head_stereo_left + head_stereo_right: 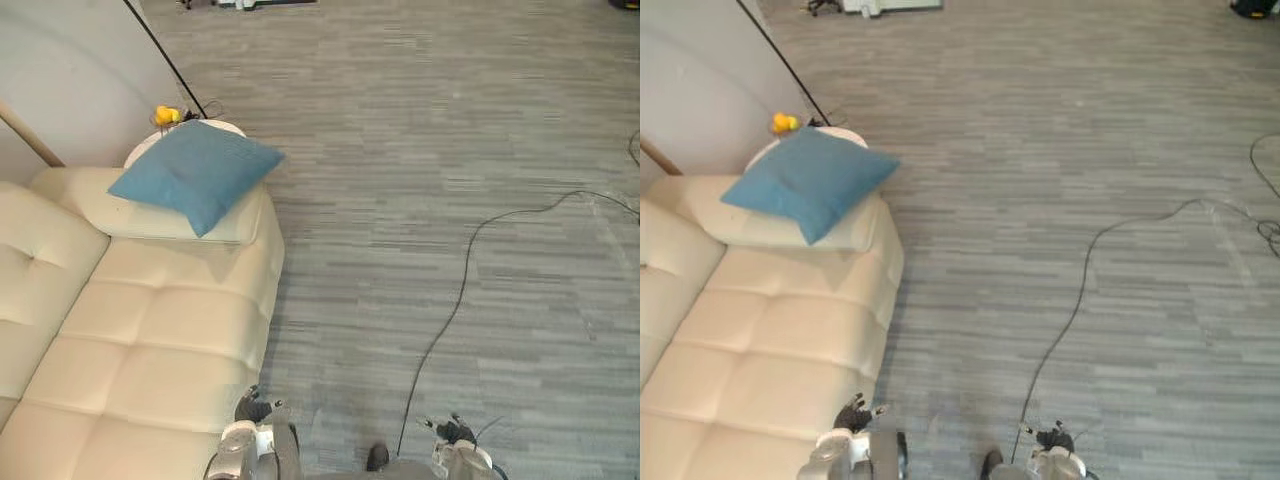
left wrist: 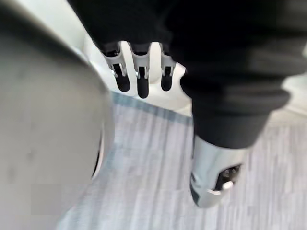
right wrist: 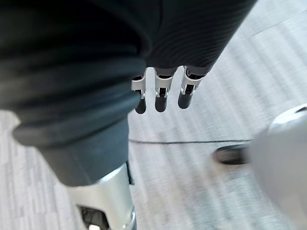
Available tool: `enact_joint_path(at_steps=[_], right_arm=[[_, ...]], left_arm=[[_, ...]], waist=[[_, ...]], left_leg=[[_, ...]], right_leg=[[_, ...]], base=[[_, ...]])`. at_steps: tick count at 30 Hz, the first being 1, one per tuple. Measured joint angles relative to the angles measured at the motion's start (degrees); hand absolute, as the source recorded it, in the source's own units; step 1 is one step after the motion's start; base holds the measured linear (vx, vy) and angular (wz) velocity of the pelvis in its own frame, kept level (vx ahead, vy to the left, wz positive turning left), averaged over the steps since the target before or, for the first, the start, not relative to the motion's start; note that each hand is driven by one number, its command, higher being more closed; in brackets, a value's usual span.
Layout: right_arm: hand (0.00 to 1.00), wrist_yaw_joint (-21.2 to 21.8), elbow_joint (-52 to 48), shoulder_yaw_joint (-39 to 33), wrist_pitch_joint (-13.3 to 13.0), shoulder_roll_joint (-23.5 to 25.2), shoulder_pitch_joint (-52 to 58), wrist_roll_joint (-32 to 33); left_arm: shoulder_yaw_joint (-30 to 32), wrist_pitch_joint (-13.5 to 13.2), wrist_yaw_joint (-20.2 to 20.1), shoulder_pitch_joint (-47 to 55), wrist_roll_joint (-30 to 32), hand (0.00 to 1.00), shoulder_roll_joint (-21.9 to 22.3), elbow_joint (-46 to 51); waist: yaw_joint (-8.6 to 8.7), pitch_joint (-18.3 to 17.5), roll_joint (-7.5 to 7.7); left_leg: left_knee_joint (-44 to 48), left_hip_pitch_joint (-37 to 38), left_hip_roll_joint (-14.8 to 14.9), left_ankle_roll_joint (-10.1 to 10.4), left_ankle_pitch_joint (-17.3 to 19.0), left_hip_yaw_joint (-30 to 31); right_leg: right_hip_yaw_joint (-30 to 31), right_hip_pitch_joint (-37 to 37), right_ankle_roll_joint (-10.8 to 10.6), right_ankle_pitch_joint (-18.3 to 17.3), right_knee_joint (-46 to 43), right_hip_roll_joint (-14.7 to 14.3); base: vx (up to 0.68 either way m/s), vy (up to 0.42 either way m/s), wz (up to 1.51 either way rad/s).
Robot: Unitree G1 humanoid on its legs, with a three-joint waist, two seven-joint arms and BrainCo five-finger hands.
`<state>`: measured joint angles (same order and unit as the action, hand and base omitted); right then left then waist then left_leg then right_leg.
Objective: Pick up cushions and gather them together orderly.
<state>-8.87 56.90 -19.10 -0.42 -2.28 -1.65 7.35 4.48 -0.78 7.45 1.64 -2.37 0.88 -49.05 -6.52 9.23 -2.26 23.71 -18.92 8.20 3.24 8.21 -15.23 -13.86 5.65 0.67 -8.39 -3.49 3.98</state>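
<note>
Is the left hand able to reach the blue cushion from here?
Probably not. The left hand hangs at the near end of the sofa; the blue cushion lies on its far armrest. The floor alongside looks free for stepping closer.

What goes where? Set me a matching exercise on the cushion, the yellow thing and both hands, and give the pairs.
1. blue cushion
2. yellow thing
3. left hand
4. right hand

A. above the grey floor, open
B. on the arm of the cream sofa
C. at the sofa's near corner, open
D. on the white round table

Pairs: 1-B, 2-D, 3-C, 4-A.
</note>
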Motion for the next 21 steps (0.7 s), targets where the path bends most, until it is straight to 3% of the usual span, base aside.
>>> enact_joint_path(at_steps=[2, 3, 4, 6, 7, 8, 9, 10, 12, 15, 16, 17, 18, 19, 20, 21], right_arm=[[0.0, -0.02, 0.03, 0.0, -0.01, -0.16, 0.03, -0.1], [0.0, -0.06, 0.19, 0.05, 0.17, 0.49, -0.03, -0.16], [0.0, 0.05, 0.17, 0.13, 0.2, 1.11, 0.03, -0.22], [0.0, 0.09, 0.16, 0.09, 0.36, 1.28, 0.32, -0.56], [0.0, 0.23, 0.16, 0.21, 0.44, 1.33, 1.21, -0.69], [0.0, 0.44, 0.16, 0.31, 0.45, 1.45, 1.38, -0.69], [0.0, 0.71, 0.19, 0.42, 0.46, 1.75, 1.74, -0.69], [0.0, 1.04, 0.2, 1.16, 0.47, 1.92, 2.13, -0.71], [0.0, 1.14, 0.11, 1.52, 0.64, 2.16, 2.96, -0.81], [0.0, 1.12, 0.15, 1.0, 0.58, 1.99, 2.81, -1.17], [0.0, 1.13, 0.21, 0.54, 0.56, 2.02, 2.77, -1.15], [0.0, 1.16, 0.2, -0.05, 0.54, 2.01, 2.65, -1.11], [0.0, 1.14, 0.23, -0.18, 0.5, 2.01, 2.62, -1.11], [0.0, 1.11, 0.67, -0.52, 0.54, 2.31, 2.86, -1.11], [0.0, 1.12, 1.59, -1.02, 0.73, 1.73, 2.66, -1.13], [0.0, 1.11, 1.54, -1.24, 0.69, 1.59, 2.74, -1.12]], left_arm=[[-0.06, 0.09, -0.09, 0.43, -0.01, 0.0, 0.28, -0.04], [0.04, 0.2, -0.13, 0.21, 0.04, 0.0, -0.19, -0.23], [0.05, 0.23, -0.12, 0.17, 0.04, 0.0, -0.65, -0.23], [-0.01, 0.36, -0.16, 0.0, 0.01, 0.0, -1.17, -0.15], [-0.89, 0.52, -0.12, 0.43, -0.1, 0.0, -1.14, -0.25], [-1.61, 0.61, -0.14, 0.6, -0.1, 0.0, -1.5, -0.35], [-2.41, 0.88, -0.18, 0.68, -0.09, 0.0, -2.09, -0.63], [-3.26, 1.24, -0.14, 0.7, -0.09, 0.0, -2.59, -1.05], [-3.29, 1.26, -0.03, 1.11, -0.09, 0.0, -2.64, -1.17], [-3.36, 1.27, 0.01, 1.04, -0.09, 0.0, -2.54, -1.22], [-3.35, 1.24, 0.04, 0.2, -0.06, 0.0, -2.36, -1.21], [-3.35, 1.22, 0.04, 0.14, 0.01, 0.0, -2.37, -1.26], [-3.34, 1.22, 0.04, 0.16, 0.03, 0.0, -2.43, -1.31], [-3.34, 1.21, 0.04, 0.15, 0.08, 0.0, -3.1, -1.77], [-2.92, 1.43, 0.06, -0.2, 0.09, 0.0, -2.78, -3.85], [-2.56, 1.35, -0.07, 0.22, 0.07, 0.0, -2.39, -3.87]], waist=[[-0.53, -0.62, -1.1], [-1.34, -0.79, 0.34], [-1.35, -1.17, 1.5], [-1.5, -1.16, 2.36], [-1.97, -1.1, 2.32], [-1.8, -1.11, 2.33], [-1.58, -1.1, 2.33], [-0.93, -1.18, 2.38], [-0.32, -1.39, 2.26], [0.92, -1.42, 2.31], [1.16, -1.39, 2.27], [1.57, -1.24, 2.07], [1.64, -1.16, 2.13], [1.68, -1.17, 3.78], [1.89, -0.76, 2.86], [1.94, -1.1, 2.23]], left_leg=[[-12.62, 1.62, -2.16, 0.16, -8.02, 0.31], [-12.65, 3.03, -3.51, -2.73, -9.19, -0.36], [-12.54, 3.3, -4.65, -3.42, -7.69, -0.48], [-11.31, 4.66, -5.71, -4.9, -5.66, -1.22], [-11.65, 9.63, -6.23, -5.12, -2.89, -2.51], [-11.66, 11.15, -6.36, -5.08, -1.93, -2.6], [-11.66, 13.61, -6.54, -4.8, -0.5, -2.31], [-12.13, 16.95, -6.73, -4.62, 0.79, -1.69], [-14.75, 21.55, -7.0, -4.56, 1.07, -1.01], [-16.02, 24.06, -6.04, -4.53, 1.09, 1.81], [-16.52, 24.77, -5.52, -4.46, 1.13, 3.69], [-16.93, 25.58, -4.71, -2.86, 2.16, 5.7], [-16.97, 25.82, -4.56, -2.42, 2.47, 6.24], [-17.05, 26.73, -5.37, -0.75, 3.66, 8.05], [-17.19, 28.21, -4.43, 0.53, 4.93, 10.15], [-17.15, 28.17, -3.88, 0.52, 4.92, 10.52]], right_leg=[[1.27, 2.66, -2.13, -2.05, 1.11, -0.84], [3.05, 3.61, -2.64, -3.12, 1.09, 0.43], [3.39, 3.66, -2.65, -3.08, 0.68, 1.48], [4.54, 3.22, -2.81, -3.12, -3.02, 3.25], [6.75, -1.4, -6.65, -3.66, -20.4, 5.24], [6.87, -3.78, -9.06, -2.48, -26.77, 6.02], [7.33, -7.74, -13.0, -0.61, -36.83, 7.27], [6.36, -10.82, -12.55, -0.96, -44.73, 8.58], [2.76, -14.21, -10.37, -3.51, -45.91, 10.26], [-1.74, -17.09, -7.71, -4.77, -34.57, 9.79], [-1.38, -18.37, -6.44, -3.73, -26.8, 8.42], [0.32, -18.78, -5.9, -0.4, -18.35, 6.53], [0.89, -18.77, -5.84, 0.69, -16.5, 6.15], [3.86, -18.51, -6.05, 6.57, -9.34, 5.56], [4.81, -18.02, -4.01, 9.53, -11.21, 4.27], [4.76, -18.03, -3.76, 8.21, -11.69, 3.77]], base=[[0.52, 0.197, -0.31], [0.45, 0.166, -0.38], [0.44, 0.145, -0.23], [0.39, 0.148, -0.15], [0.41, 0.183, -0.28], [0.48, 0.204, -0.25], [0.42, 0.139, 0.12], [0.43, 0.116, 0.23], [0.43, 0.045, 0.35], [0.35, -0.057, 0.56], [0.35, -0.21, 0.84], [0.35, -0.21, 0.83], [0.42, -0.319, 0.81], [0.34, -0.31, 0.64], [0.4, -0.36, 0.6], [0.34, -0.305, 0.32]])
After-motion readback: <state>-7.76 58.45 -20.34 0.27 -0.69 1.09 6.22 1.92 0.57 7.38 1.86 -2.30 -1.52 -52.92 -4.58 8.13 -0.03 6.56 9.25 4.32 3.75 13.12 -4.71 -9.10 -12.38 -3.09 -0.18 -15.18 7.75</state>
